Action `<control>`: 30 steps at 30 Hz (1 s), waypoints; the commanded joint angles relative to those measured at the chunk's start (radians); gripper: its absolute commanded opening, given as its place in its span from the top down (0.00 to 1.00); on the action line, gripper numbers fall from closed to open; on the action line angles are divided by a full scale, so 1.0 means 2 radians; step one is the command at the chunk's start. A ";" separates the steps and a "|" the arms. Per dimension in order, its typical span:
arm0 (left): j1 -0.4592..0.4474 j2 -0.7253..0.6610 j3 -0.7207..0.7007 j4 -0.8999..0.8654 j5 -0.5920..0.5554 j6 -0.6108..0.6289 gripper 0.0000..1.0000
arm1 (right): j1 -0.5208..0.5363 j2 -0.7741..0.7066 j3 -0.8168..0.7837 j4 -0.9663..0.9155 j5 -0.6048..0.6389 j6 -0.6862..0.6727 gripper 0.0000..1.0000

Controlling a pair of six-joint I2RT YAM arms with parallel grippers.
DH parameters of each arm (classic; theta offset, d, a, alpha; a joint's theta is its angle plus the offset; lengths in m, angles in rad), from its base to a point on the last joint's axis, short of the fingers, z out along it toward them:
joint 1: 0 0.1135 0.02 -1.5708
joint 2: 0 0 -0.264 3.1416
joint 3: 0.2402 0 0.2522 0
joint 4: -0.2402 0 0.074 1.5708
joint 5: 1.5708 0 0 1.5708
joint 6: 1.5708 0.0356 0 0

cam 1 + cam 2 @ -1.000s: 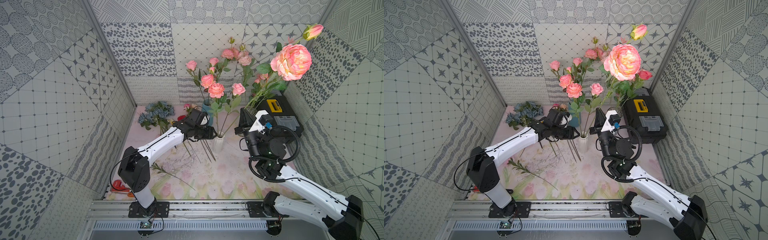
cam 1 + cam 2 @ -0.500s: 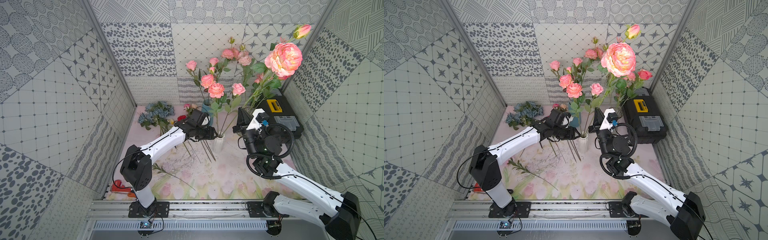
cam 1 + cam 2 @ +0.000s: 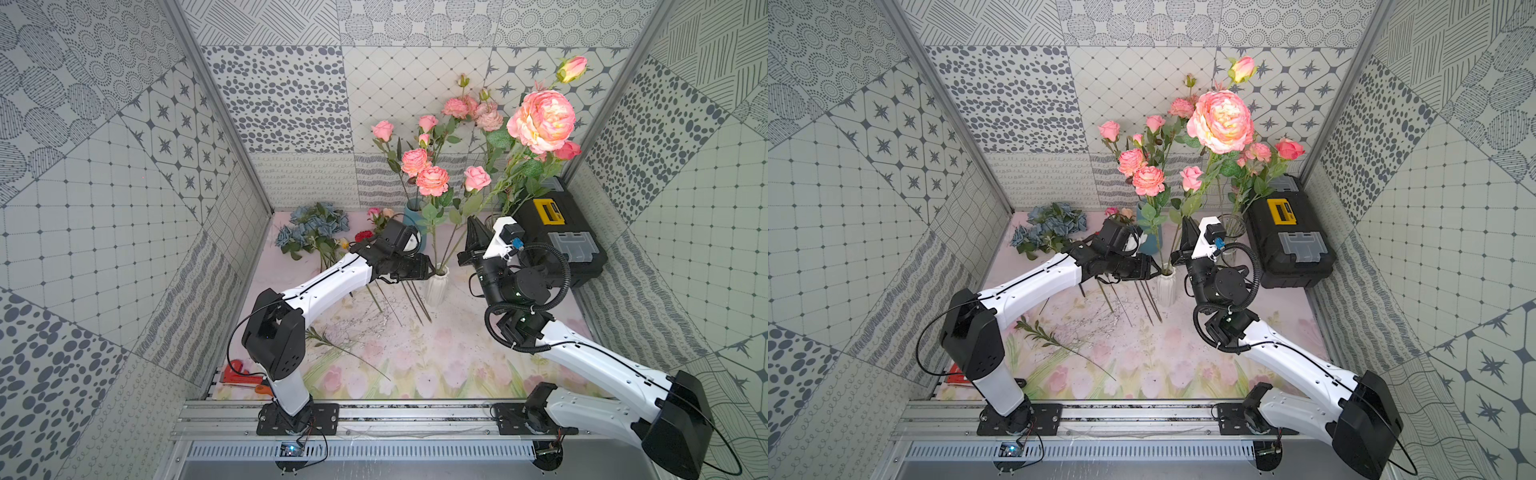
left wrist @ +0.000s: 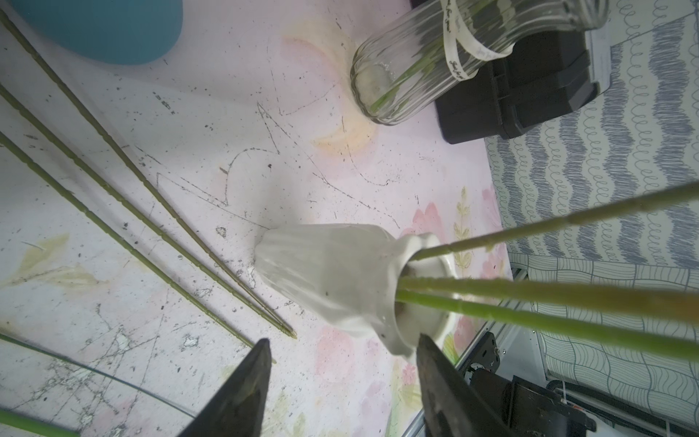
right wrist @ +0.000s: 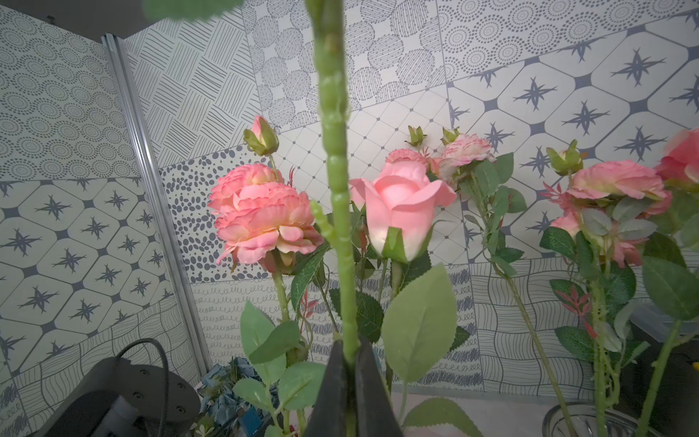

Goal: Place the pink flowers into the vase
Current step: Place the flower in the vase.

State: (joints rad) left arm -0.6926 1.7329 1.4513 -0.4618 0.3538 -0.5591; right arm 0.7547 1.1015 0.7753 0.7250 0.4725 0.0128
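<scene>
A big pink flower (image 3: 542, 120) is held up high over the far right part of the table (image 3: 415, 357). Its green stem (image 5: 336, 189) is pinched tight by the right gripper (image 5: 350, 363). More pink flowers (image 3: 476, 178) are stood in the white vase (image 3: 437, 286) near the middle of the table, and three stems are seen going into its mouth in the left wrist view. Others are stood in a blue vase (image 3: 413, 205) by the far edge and in a glass vase (image 4: 408, 75) just beside a black box (image 3: 557, 237). The left gripper (image 4: 343, 338) is held open, with its fingers spread apart close to the mouth of the white vase. Bare stems (image 4: 143, 212) are laid flat on the table beside that vase. Blue flowers (image 3: 316, 228) are piled near the far left corner.
</scene>
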 commanded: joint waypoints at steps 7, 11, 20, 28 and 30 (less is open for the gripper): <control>-0.002 0.004 0.001 0.002 0.005 0.011 0.39 | -0.002 0.024 -0.024 0.073 0.002 -0.005 1.00; -0.001 0.003 0.002 0.003 0.005 0.011 0.39 | -0.002 0.029 -0.036 0.093 0.002 -0.005 1.00; -0.002 -0.001 0.001 0.003 0.003 0.011 0.39 | -0.002 0.041 -0.063 0.125 0.003 -0.001 1.00; -0.002 -0.001 0.001 0.002 0.005 0.010 0.39 | -0.001 0.038 -0.082 0.126 -0.006 0.014 1.00; -0.002 -0.001 0.002 0.003 0.004 0.010 0.39 | 0.001 0.033 -0.087 0.121 -0.009 0.017 1.00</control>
State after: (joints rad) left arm -0.6926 1.7386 1.4513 -0.4603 0.3569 -0.5594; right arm 0.7547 1.1584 0.6361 1.0050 0.4698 0.0284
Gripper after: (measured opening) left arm 0.612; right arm 0.063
